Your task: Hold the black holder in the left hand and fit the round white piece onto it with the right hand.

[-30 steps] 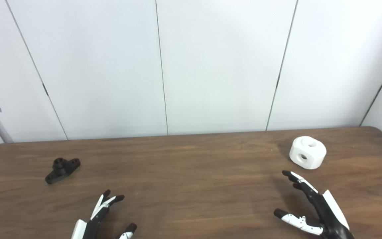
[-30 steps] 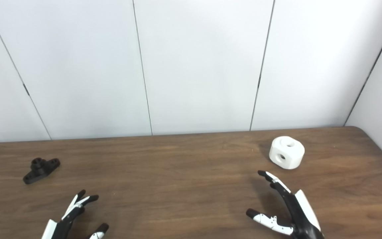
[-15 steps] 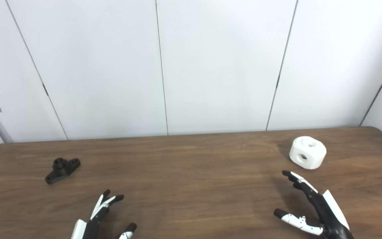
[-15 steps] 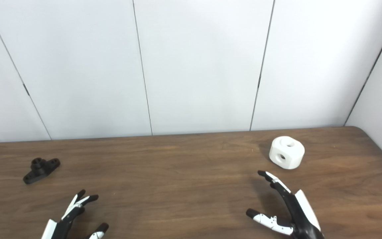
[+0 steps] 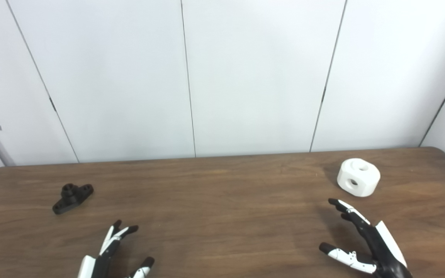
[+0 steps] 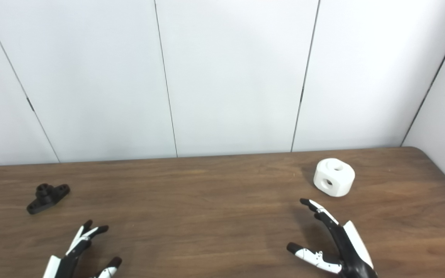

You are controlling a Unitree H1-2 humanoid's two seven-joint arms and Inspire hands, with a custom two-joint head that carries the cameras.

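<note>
**Operator:** Report the position of the task parts.

**Inspector:** The black holder point(image 5: 72, 198) lies flat on the wooden bench point(image 5: 222, 216), on its left side. It has a short raised boss at its middle and a flange arm to either side. The round white piece point(image 5: 358, 177) stands on the right side of the bench, toward the rear edge. One round hole shows in its top face and another in the side face turned to the cameras. The two parts are well apart, and nothing touches either one.

**Operator:** State of the left hand?

**Inspector:** The left hand point(image 5: 110, 256) enters at the bottom edge, partly cut off by the frame. Its fingers are spread and extended, thumb held away from them; it holds nothing. It sits nearer the cameras than the black holder and to the right of it, with bare bench between them.

**Operator:** And the right hand?

**Inspector:** The right hand point(image 5: 365, 243) is held wide and empty, fingers point(image 5: 346, 209) reaching forward and the thumb set out to the left. The fingertips point toward the round white piece and are near it, with a clear gap between.

**Operator:** Background?

**Inspector:** A white panelled wall point(image 5: 222, 77) stands behind the rear edge of the bench.
</note>
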